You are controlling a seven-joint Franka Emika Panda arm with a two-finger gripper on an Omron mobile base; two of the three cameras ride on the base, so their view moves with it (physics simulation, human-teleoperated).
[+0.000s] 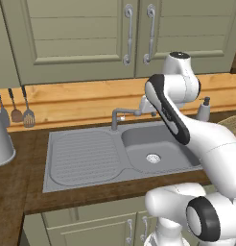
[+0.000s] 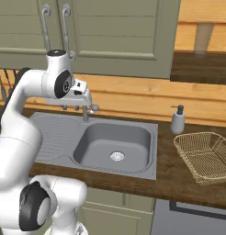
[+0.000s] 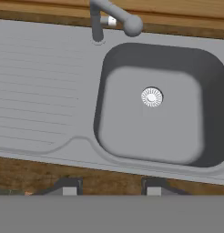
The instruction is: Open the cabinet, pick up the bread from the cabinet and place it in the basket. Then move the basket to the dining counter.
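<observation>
The two dark fingers (image 3: 111, 186) are held apart, gripping nothing, above the grey steel sink (image 3: 159, 109); the sage-green panelled cabinet (image 1: 96, 38) is shut.

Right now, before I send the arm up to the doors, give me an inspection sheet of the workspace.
Surface: dark wood worktop with grey sink, basin bare.
Job's things: cabinet doors shut; basket on the worktop right of the sink, holding nothing; bread unseen.
Clutter: soap dispenser by the basket; utensils hanging left; pale pot.
Pincer: pincer above the sink, jaws apart, holding nothing.
Cables: nothing seen.
Surroundings: wooden backsplash.
</observation>
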